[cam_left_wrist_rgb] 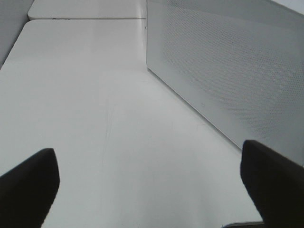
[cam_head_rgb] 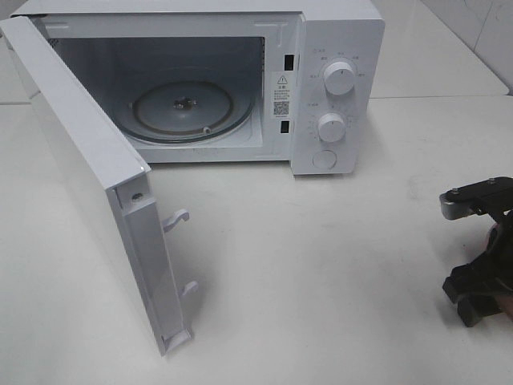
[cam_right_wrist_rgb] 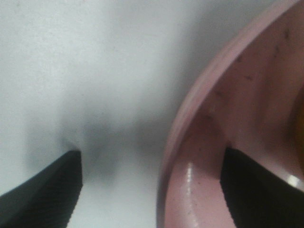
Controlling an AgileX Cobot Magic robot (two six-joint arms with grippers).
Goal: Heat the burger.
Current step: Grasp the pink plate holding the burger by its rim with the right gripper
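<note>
A: Where does the right gripper (cam_right_wrist_rgb: 149, 159) stand?

B: Low over the white tabletop (cam_right_wrist_rgb: 71, 57); its black ribbed fingers (cam_right_wrist_rgb: 42, 194) are set wide, astride the rim of the round pink plate (cam_right_wrist_rgb: 199, 142); one finger is outside the plate, over the tabletop; the other is inside, over the plate's glossy floor; neither visibly touches the rim, so it grips nothing.

A: And the burger?

B: Hard to tell; only a yellow-brown sliver (cam_right_wrist_rgb: 300, 118) shows on the plate, just beyond the inner finger; it is too blurred to say whether it is the burger.

A: What does the high camera add?

B: The black right arm (cam_head_rgb: 481, 249) is well apart from the white box-shaped microwave oven (cam_head_rgb: 337, 88), which lies ahead of it, toward the other arm's side; the oven's white door (cam_head_rgb: 80, 160) stands open; a round glass turntable (cam_head_rgb: 180, 108) shows inside.

A: And the left gripper (cam_left_wrist_rgb: 148, 156)?

B: Spread wide as well, holding nothing; its two dark fingers (cam_left_wrist_rgb: 28, 185) hover over the tabletop; a white perforated panel (cam_left_wrist_rgb: 223, 66) stands upright near one of them.
</note>
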